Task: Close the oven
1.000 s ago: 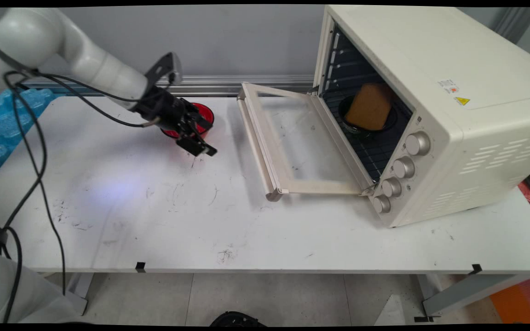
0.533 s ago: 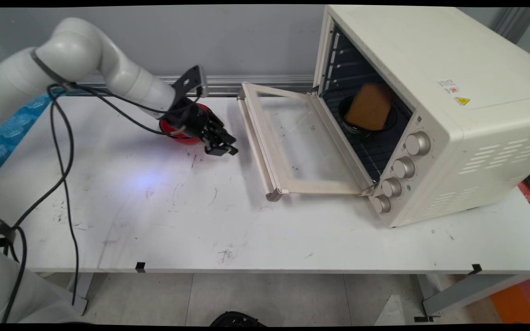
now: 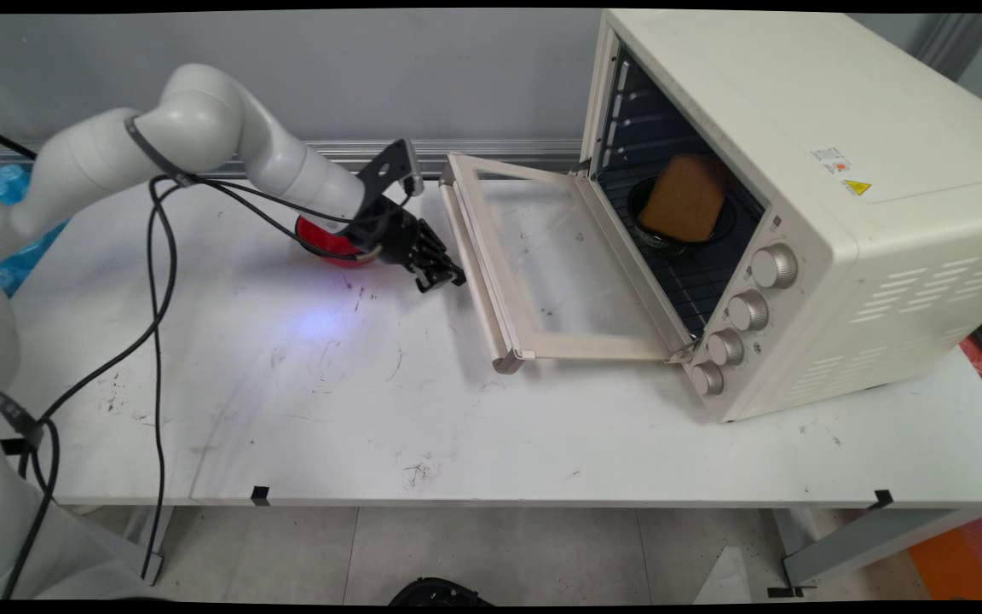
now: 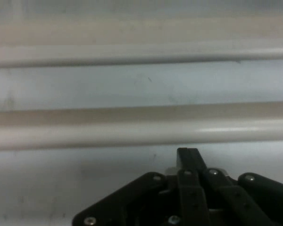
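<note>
My black gripper (image 3: pixel 447 277) hangs low over the white table (image 3: pixel 491 426), shut and holding nothing. It is just left of the handle bar (image 3: pixel 476 273) of the oven's door (image 3: pixel 593 345), which lies open and flat. In the hand view the closed fingertips (image 4: pixel 188 154) point at that cream handle bar (image 4: pixel 141 133), close ahead. A red bowl (image 3: pixel 320 240) stands behind the wrist, partly hidden by the arm.
The cream toaster oven (image 3: pixel 798 128) stands at the right with its cavity open. Inside on the rack, a brown loaf (image 3: pixel 687 196) rests in a black bowl (image 3: pixel 653 240). A blue object (image 3: pixel 5 183) lies at the far left edge. Black cables (image 3: pixel 154 341) hang from the arm.
The arm has swung right, carrying the gripper from in front of the red bowl to the door handle. The fingers look closer together than a second ago.
</note>
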`<state>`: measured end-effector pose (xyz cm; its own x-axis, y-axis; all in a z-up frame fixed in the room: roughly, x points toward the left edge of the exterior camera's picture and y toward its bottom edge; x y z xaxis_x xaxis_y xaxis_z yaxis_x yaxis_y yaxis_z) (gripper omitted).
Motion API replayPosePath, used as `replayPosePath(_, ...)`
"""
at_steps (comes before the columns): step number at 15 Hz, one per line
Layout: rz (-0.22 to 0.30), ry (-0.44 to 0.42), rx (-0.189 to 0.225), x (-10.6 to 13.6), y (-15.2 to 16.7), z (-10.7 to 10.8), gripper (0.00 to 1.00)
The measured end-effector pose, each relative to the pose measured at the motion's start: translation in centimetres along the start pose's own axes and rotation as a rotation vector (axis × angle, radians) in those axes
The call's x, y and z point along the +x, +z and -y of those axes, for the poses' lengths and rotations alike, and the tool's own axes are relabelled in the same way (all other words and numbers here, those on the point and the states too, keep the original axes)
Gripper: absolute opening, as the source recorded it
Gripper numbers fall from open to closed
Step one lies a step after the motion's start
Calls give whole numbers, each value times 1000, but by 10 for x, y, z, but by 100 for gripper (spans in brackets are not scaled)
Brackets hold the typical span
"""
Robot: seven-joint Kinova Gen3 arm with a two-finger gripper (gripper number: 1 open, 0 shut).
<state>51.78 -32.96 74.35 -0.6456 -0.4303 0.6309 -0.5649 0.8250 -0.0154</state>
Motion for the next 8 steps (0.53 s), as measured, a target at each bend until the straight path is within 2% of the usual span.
replayPosePath(8,-25,0,-8,8,29,1,0)
